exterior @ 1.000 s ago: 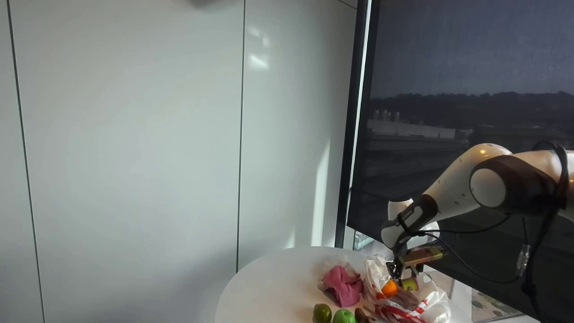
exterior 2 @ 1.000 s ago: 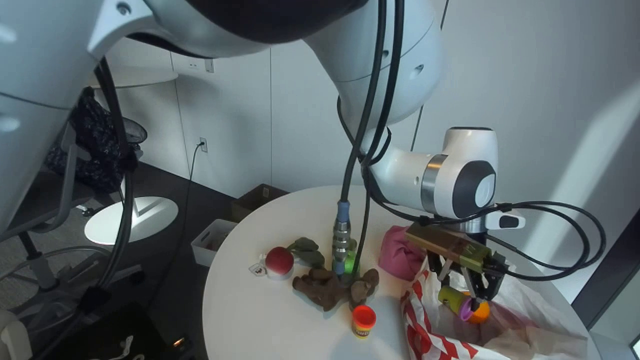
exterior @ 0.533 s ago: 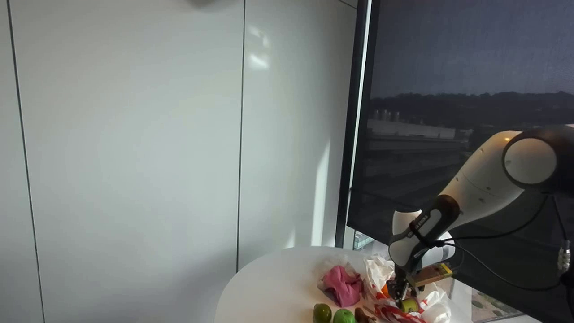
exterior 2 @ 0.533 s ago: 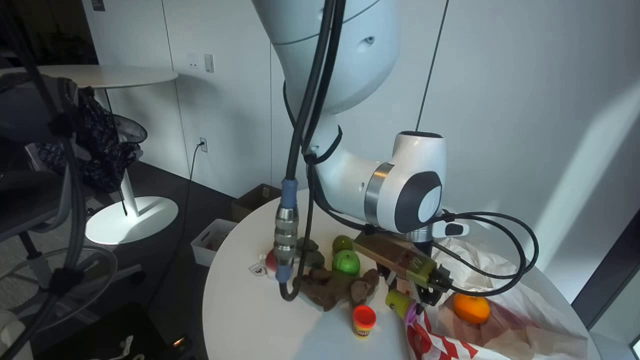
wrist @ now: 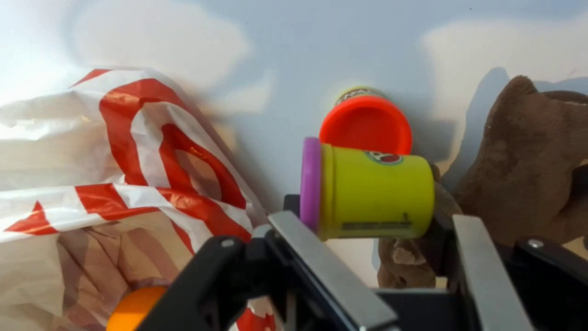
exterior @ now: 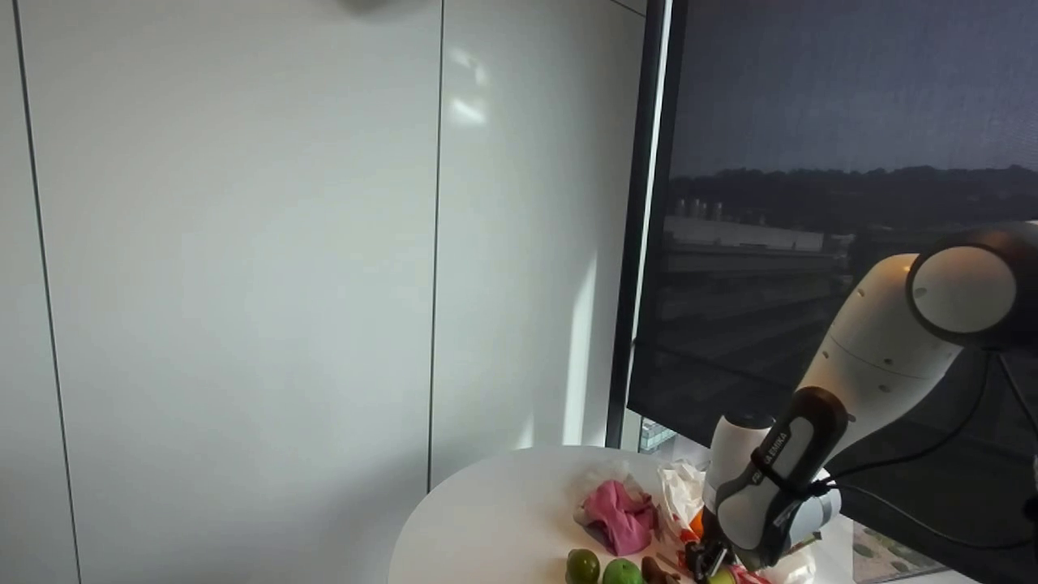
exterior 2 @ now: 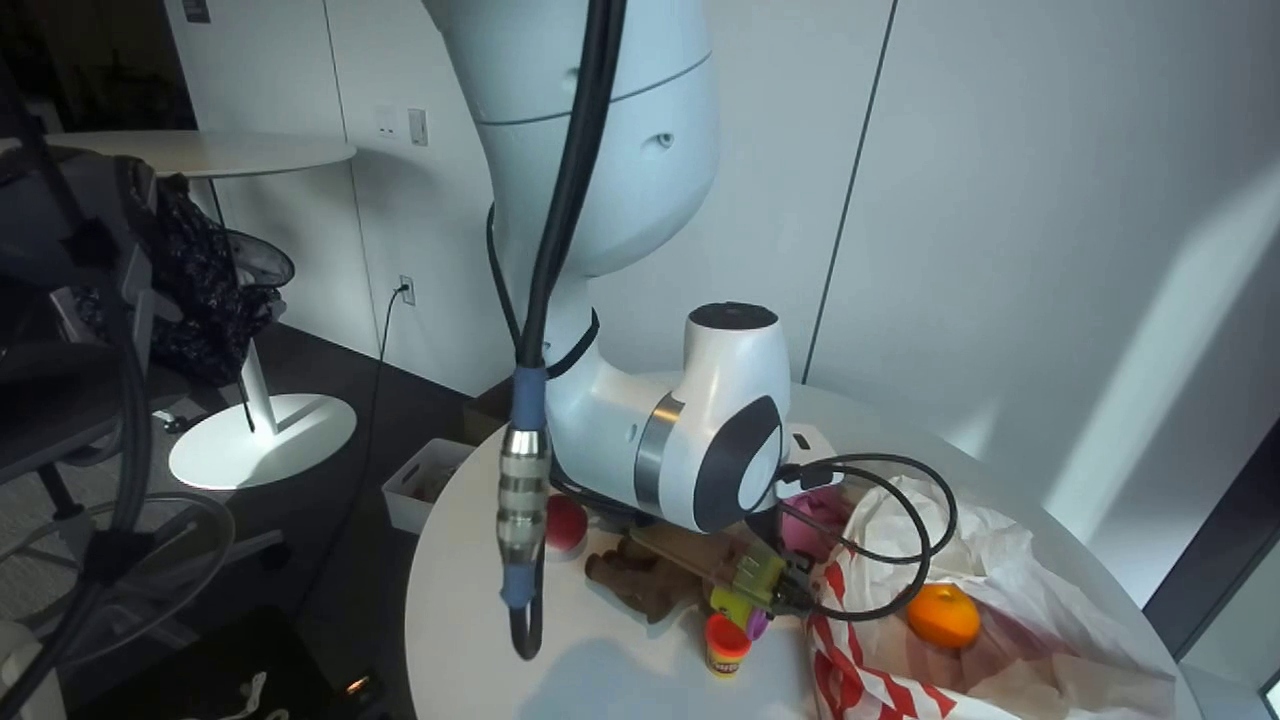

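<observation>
My gripper is shut on a yellow-green can with a purple lid. The can lies sideways, one finger at its lid and one at its base. In an exterior view the can is partly hidden behind the gripper body. A small yellow can with a red lid stands upright on the white table just beyond the held can; it also shows in an exterior view. A brown lumpy thing lies beside it. I cannot tell whether the held can touches either one.
A red-and-white bag lies open next to the gripper with an orange in it. A pink cloth, two green fruits and a red round thing are on the white table. Cables loop beside the wrist.
My gripper has carried the purple-lidded can from over the bag and orange to beside the red-lidded can and brown thing, and it has come lower. The orange stays in the bag.
</observation>
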{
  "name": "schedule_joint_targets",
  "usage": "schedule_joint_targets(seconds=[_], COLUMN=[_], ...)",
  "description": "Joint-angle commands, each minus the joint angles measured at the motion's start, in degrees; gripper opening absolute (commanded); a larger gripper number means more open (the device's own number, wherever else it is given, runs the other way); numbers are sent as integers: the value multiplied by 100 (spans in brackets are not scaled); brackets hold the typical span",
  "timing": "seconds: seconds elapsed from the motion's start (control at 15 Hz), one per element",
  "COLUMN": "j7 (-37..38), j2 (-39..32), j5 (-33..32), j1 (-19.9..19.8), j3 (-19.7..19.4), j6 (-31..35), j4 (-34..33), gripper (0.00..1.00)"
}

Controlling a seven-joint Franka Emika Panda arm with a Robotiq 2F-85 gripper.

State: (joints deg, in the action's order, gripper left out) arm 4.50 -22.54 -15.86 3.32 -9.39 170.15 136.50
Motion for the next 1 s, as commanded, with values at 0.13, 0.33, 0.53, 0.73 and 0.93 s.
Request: schedule_joint_targets(seconds=[0.13, 0.33, 0.53, 0.73, 0.93], j7=[294, 267, 211, 204, 279], j2=[-640, -969, -1214, -1434, -1460], j5=[-258, -164, -48, 25, 100], j1=[969, 1305, 1333, 1345, 1396], j3=[-891, -1262, -1271, -1253, -1399], j6=[593, 669, 570, 601, 562], j4=[-465, -727, -890, -973, -1087], gripper=[36, 36, 85, 100, 100])
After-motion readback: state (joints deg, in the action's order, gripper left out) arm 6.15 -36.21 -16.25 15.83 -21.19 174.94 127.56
